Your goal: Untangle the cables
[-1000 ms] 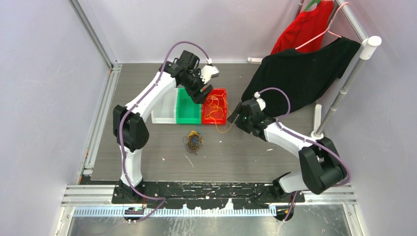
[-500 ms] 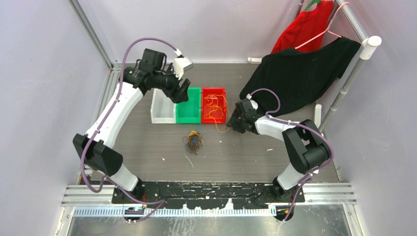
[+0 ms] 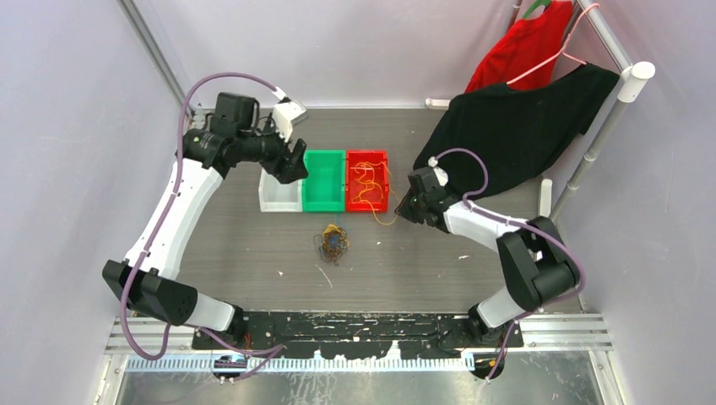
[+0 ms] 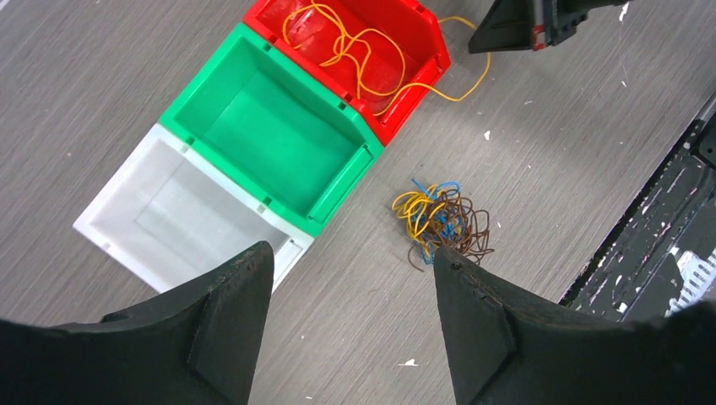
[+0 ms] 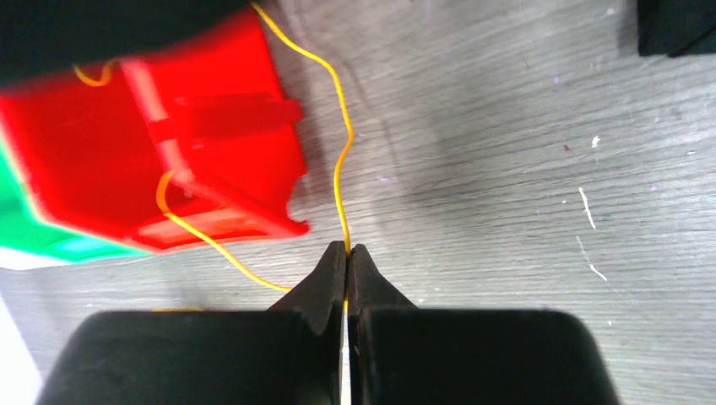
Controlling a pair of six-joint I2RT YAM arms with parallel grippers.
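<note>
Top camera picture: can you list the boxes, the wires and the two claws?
boxes: white plastic bin, green plastic bin, red plastic bin, in a row
red bin: holds thin orange-yellow wire, one end trailing out
right claw: shut on that wire
left claw: open, holds nothing
grey table: tangled ball of yellow, brown and blue wires

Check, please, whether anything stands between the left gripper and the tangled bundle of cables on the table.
Nothing visible does. The left gripper hangs open above the white bin, and the bundle lies uncovered on the table in front of the green bin. The right gripper, shut on an orange cable, is beside the red bin.
</note>
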